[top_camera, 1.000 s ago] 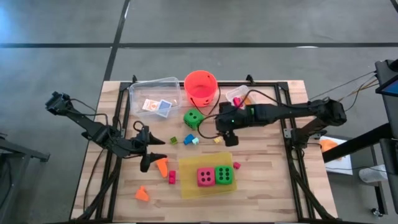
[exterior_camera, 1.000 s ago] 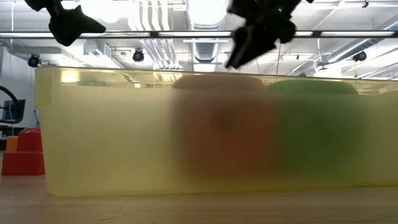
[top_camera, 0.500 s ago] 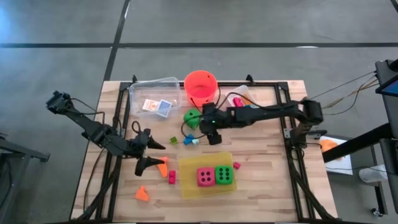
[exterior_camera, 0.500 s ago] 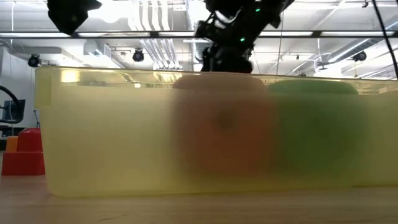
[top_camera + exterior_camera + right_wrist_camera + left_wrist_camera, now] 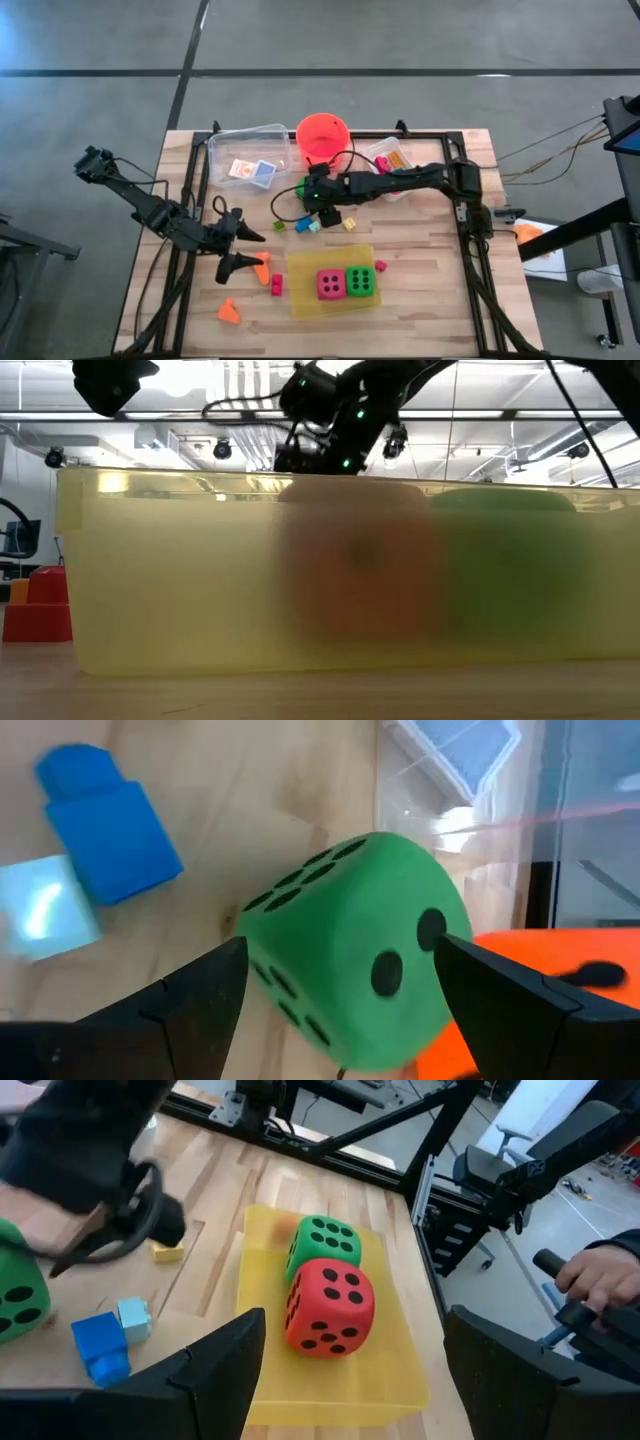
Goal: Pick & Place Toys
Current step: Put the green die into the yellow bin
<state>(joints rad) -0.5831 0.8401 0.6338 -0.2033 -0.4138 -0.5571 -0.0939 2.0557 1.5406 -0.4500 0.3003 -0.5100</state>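
Observation:
A loose green die (image 5: 350, 950) lies on the table beside the orange-red bucket (image 5: 323, 138). My right gripper (image 5: 313, 196) hangs over it, open, with a finger (image 5: 200, 1010) on each side of the die and a gap showing. A pink die (image 5: 331, 284) and a second green die (image 5: 359, 281) rest on the flat yellow tray (image 5: 305, 300). At the left, my left gripper (image 5: 246, 251) stays open above the table, close to an orange shape (image 5: 260, 264). Its wrist view looks toward the tray (image 5: 330, 1380).
A blue brick (image 5: 110, 825) and a pale blue one (image 5: 45, 915) lie near the loose die. A clear box (image 5: 248, 158) holds two cards; another clear box (image 5: 385, 155) sits right of the bucket. Small bricks are scattered around the tray. A person's hand (image 5: 600, 1275) shows beyond the table.
My right gripper has swung toward the table's left edge and come down from above the table's middle to the loose green die by the bucket, staying open. My left gripper has turned a little in place. The toys lie as before.

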